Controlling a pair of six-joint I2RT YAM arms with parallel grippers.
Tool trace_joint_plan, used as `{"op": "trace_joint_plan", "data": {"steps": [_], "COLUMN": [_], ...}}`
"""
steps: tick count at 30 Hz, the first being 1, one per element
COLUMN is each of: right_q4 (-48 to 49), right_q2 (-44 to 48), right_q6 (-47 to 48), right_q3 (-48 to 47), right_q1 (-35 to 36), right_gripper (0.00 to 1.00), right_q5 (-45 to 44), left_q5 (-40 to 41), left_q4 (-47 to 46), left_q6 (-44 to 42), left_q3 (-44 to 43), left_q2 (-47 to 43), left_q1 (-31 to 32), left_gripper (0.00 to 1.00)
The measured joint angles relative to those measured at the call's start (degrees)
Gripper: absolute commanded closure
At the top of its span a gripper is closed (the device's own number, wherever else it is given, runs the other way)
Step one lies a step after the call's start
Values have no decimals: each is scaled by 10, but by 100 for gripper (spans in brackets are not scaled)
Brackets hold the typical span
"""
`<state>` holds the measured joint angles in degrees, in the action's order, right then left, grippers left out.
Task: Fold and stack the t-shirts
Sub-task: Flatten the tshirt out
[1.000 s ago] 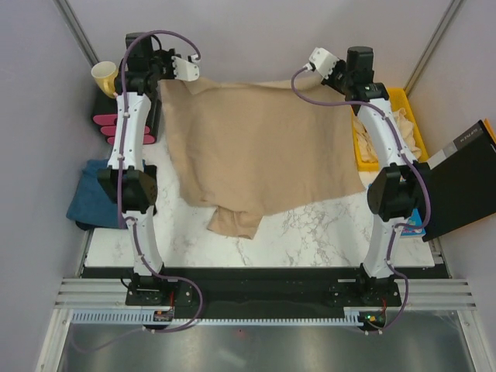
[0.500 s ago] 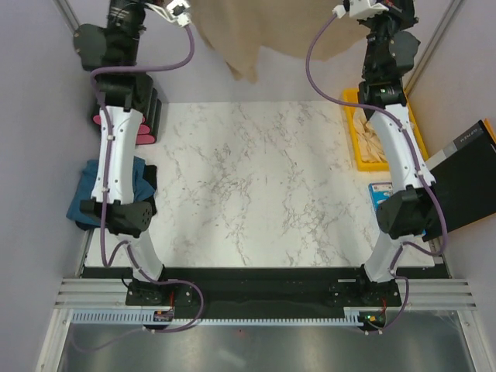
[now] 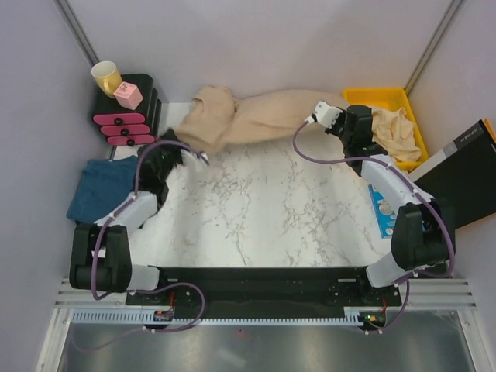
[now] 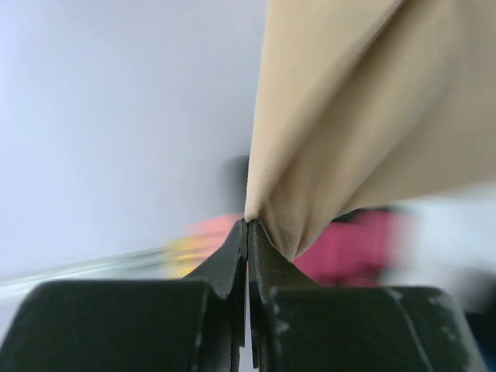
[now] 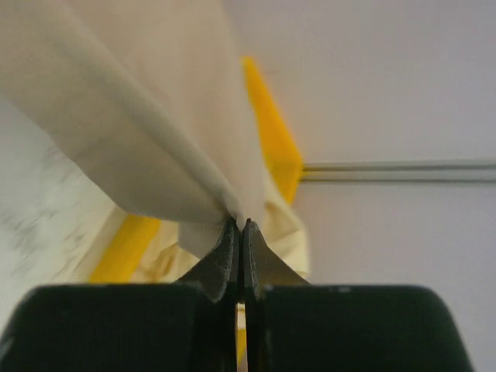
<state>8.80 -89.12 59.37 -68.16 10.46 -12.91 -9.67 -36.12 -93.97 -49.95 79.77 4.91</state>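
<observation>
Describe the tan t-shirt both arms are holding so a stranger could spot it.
Look to the far edge of the white marble table. A soft tan cotton t-shirt stretches bunched between the left gripper and the right gripper, each shut on its cloth. Unlike the beige shirts heaped in the yellow plastic bin and the teal-blue shirt lying at the left, it alone is held.

Left gripper (image 4: pixel 248 232) pinched closed on a corner of tan t-shirt (image 4: pixel 349 108); cloth rises up-right; blurred pink object (image 4: pixel 349 248) behind.
</observation>
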Motion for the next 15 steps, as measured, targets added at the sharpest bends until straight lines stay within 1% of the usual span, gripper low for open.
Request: {"op": "trace_joint_plan", "data": {"steps": [1, 2, 3, 5, 7, 9, 12, 15], "right_q4": [-39, -84, -127, -221, -325, -413, -515, -615], "right_q2": [4, 10, 16, 33, 45, 54, 75, 91], "right_q6": [4, 9, 16, 38, 66, 99, 146, 190], "right_q3": [17, 26, 28, 14, -26, -69, -90, -84], "right_q1": [-6, -12, -19, -33, -46, -53, -55, -53], "right_gripper": [100, 100, 100, 100, 100, 100, 100, 100], "right_q5": [21, 43, 66, 110, 141, 162, 178, 186], "left_q5": [-3, -12, -17, -36, -55, -66, -76, -82], "left_q4": [37, 94, 151, 285, 390, 487, 611, 728], "left_q6": [-1, -1, 0, 4, 7, 6, 5, 6], "left_q3": [82, 154, 195, 221, 189, 122, 15, -55], "left_q2": [-16, -40, -69, -154, -250, -306, -333, -317], "left_q1": [1, 3, 5, 11, 12, 10, 8, 7], "left_gripper": [98, 98, 98, 98, 98, 98, 98, 98]}}
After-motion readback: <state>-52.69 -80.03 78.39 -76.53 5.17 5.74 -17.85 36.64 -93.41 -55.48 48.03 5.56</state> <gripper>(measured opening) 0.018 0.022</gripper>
